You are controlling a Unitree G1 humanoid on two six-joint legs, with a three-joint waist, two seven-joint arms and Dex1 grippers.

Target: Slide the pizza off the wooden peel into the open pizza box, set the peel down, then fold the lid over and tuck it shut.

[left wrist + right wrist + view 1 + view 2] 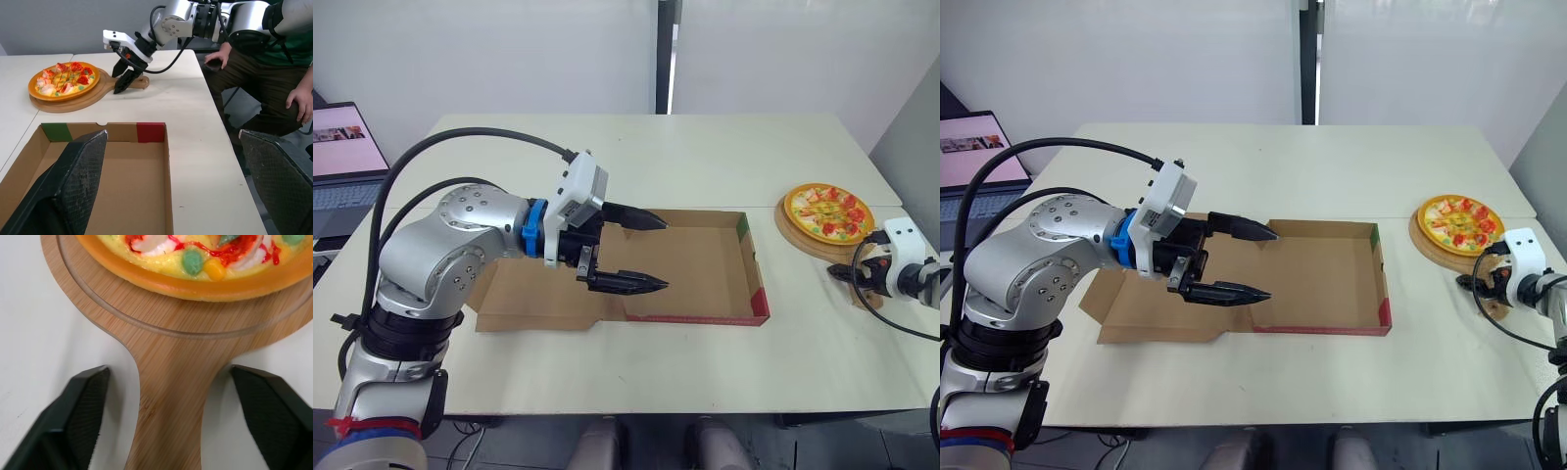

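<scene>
At my far left a laptop (340,157) sits open beside the table (705,152). My left gripper (664,254) reaches out over the pizza box (710,269) with its two black fingers spread wide and nothing between them. One finger is toward the back and the other toward the front, and I think both hang above the cardboard rather than rest on it, though the head views leave that unsure. The box lies open on the table, its lid (524,294) flat on the left under my forearm, its tray bare inside. Right of the box, near it but apart, the wooden peel (796,237) lies on the table with the pizza (828,211) on its round board. My right gripper (854,278) is down at the peel's handle (166,396), jaws wide, one finger on each side of the handle with a clear gap at both. Beyond the table's front edge a person (274,73) sits.
</scene>
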